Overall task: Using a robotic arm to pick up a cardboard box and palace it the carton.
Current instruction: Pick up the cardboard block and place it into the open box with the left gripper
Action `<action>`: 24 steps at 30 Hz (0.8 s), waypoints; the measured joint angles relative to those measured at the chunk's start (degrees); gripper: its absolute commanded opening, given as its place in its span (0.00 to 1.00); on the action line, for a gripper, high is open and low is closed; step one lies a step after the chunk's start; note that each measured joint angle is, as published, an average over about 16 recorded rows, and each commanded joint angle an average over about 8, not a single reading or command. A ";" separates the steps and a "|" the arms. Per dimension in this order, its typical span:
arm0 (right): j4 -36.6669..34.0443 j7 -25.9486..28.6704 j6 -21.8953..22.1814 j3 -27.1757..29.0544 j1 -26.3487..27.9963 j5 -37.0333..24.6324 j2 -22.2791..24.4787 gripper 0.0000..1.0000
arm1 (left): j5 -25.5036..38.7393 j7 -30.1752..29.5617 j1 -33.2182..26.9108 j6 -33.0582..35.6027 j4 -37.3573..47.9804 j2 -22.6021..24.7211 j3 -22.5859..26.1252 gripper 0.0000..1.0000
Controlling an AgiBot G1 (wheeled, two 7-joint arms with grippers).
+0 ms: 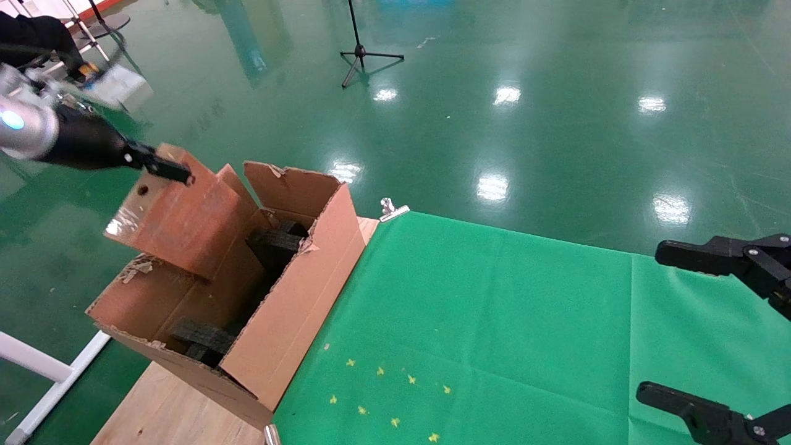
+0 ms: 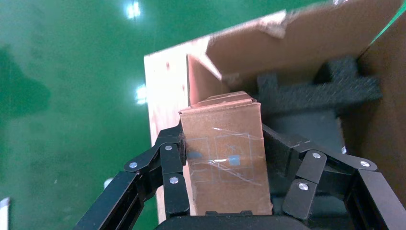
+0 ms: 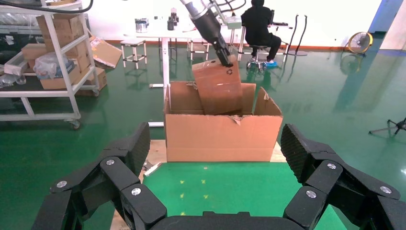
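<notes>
My left arm (image 1: 37, 127), with its silver body, holds the slim brown taped cardboard box (image 1: 179, 216) by its upper end. The left gripper (image 1: 176, 175) is shut on it. The box is tilted, its round hole up at the left, its lower end inside the large torn carton (image 1: 290, 309) with black foam (image 1: 275, 244). In the left wrist view the gripper (image 2: 222, 143) clamps the box (image 2: 225, 167) above the carton (image 2: 306, 33). The right gripper (image 1: 686, 327) is open and empty at the right edge; it also shows in the right wrist view (image 3: 215, 148), facing the carton (image 3: 222, 136) and box (image 3: 218, 88).
The carton stands on the wooden table edge (image 1: 160, 408) beside the green cloth (image 1: 494, 321), which is held by a metal clip (image 1: 392, 210). A tripod stand (image 1: 361, 52) is on the floor beyond. A shelf rack with boxes (image 3: 52, 57) and a seated person (image 3: 258, 24) are far off.
</notes>
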 measured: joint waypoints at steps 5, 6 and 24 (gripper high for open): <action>0.00 0.00 0.00 0.00 0.00 0.00 0.00 1.00 | 0.14 1.87 1.27 -1.50 3.09 0.59 0.11 0.00; 0.00 0.00 0.00 0.00 0.00 0.00 0.00 1.00 | 0.12 2.26 1.49 -1.57 3.59 0.65 0.11 0.00; 0.00 -0.01 0.01 -0.01 0.00 0.01 0.01 1.00 | -0.14 5.85 7.16 -4.52 9.03 2.01 0.07 0.00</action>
